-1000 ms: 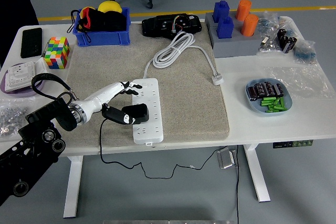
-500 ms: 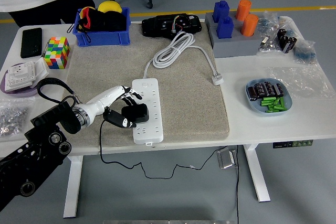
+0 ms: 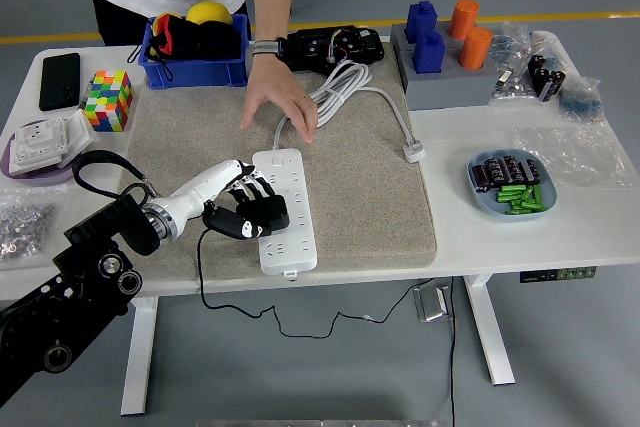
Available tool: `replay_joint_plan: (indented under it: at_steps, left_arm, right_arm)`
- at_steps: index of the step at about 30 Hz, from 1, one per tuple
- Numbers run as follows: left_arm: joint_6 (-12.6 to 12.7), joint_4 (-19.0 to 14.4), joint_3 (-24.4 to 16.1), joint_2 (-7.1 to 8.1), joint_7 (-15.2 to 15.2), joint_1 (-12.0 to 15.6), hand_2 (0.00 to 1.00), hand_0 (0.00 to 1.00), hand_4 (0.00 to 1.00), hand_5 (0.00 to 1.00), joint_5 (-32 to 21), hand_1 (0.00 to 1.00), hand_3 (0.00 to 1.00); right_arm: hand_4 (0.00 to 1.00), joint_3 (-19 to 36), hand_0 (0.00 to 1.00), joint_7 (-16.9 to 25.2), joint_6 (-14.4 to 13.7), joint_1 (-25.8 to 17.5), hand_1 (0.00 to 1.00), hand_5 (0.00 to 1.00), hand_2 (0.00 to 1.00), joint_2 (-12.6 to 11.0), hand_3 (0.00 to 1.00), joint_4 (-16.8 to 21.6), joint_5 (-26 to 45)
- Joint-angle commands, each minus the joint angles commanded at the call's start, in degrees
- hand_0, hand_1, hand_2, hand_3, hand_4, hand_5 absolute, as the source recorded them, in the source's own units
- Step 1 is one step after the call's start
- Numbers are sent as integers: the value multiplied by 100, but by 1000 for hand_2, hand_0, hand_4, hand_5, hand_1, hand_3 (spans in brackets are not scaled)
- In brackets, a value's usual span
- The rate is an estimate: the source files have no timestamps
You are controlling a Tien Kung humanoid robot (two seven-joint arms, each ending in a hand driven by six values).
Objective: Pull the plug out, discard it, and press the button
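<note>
The left hand (image 3: 240, 209) now grasps the black plug (image 3: 262, 215), its white fingers (image 3: 243, 184) curled over the top; 1 second ago they rested flat on the power strip (image 3: 284, 209) beside the plug, and half a second ago they were only starting to bend around it. The plug sits at the left edge of the strip, near the middle of its length, apparently still seated in a socket, with its thin black cord (image 3: 205, 282) dropping over the near edge of the surface (image 3: 500, 237). The strip's near end has also shifted slightly to the right on the grey mat (image 3: 370, 187). A person has come to the far side and reaches 1 hand (image 3: 282, 102) down over the mat, hovering just beyond the far end of the strip, without clearly touching it. My reading is that the grip is made and the pull comes next, with throwing away and pressing the button not yet done. The right hand is out of view. No brand, label or writing is readable at this size.
</note>
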Motion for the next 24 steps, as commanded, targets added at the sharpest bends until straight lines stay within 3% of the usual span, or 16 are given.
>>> replay_joint_plan:
  at_steps: [10, 18, 20, 24]
  left_arm:
    - [38, -47, -72, 16, -51, 5, 371, 485, 742, 2, 23, 337, 518]
    - [56, -360, -490, 108, -123, 34, 366, 487, 731, 2, -23, 334, 510]
    - [93, -310, -608, 119, -179, 19, 366, 487, 731, 2, -89, 334, 510]
    - [182, 120, -871, 118, -218, -81, 364, 486, 727, 2, 62, 332, 508]
  right_arm:
    - [772, 5, 756, 0, -1, 6, 705, 659, 717, -1, 728, 2, -3]
    - [772, 13, 755, -2, -1, 4, 705, 659, 717, 6, 728, -5, -10]
    - [772, 9, 755, -1, -1, 5, 705, 659, 717, 5, 728, -4, -7]
    - [772, 1, 756, 1, -1, 10, 705, 659, 717, 10, 728, 4, 4]
